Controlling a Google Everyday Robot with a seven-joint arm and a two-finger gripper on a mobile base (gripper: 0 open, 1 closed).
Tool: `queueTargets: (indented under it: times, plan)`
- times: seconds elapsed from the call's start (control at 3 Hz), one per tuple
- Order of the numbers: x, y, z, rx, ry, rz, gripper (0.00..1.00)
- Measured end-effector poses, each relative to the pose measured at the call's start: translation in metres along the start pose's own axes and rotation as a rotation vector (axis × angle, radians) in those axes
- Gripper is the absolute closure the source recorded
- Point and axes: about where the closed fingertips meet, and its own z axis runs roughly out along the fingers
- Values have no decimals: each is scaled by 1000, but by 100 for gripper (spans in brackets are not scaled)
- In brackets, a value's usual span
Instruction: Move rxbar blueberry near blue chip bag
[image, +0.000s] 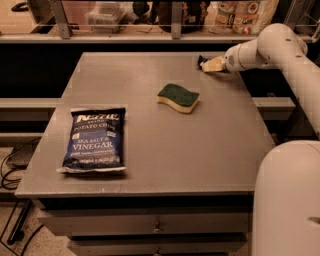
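The blue chip bag (95, 139) lies flat at the front left of the grey table (150, 165), its white "Sea Salt & Vinegar" lettering facing up. The rxbar blueberry (202, 60) shows only as a small dark blue corner at the table's far right edge, mostly hidden behind my gripper. My gripper (212, 64) is low over the table right at the bar, far from the chip bag. I cannot tell whether it touches the bar.
A green-and-yellow sponge (178, 97) lies right of the table's middle, between the bar and the chip bag. My white arm (280, 47) reaches in from the right. A shelf with containers (240, 12) runs behind the table. Drawers sit under the front edge.
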Motion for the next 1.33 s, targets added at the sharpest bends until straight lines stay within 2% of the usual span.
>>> queueTargets:
  times: [0.33,0.67,1.0,1.33]
  plan:
    - [-16,27,-10,-58,-30,-72,96]
    - [-35,67,-21,-148,-60,-161,100]
    - [-59,125,-32,-280,-93,-261,100]
    - [-66,200,-38,-460,-88,-314,100]
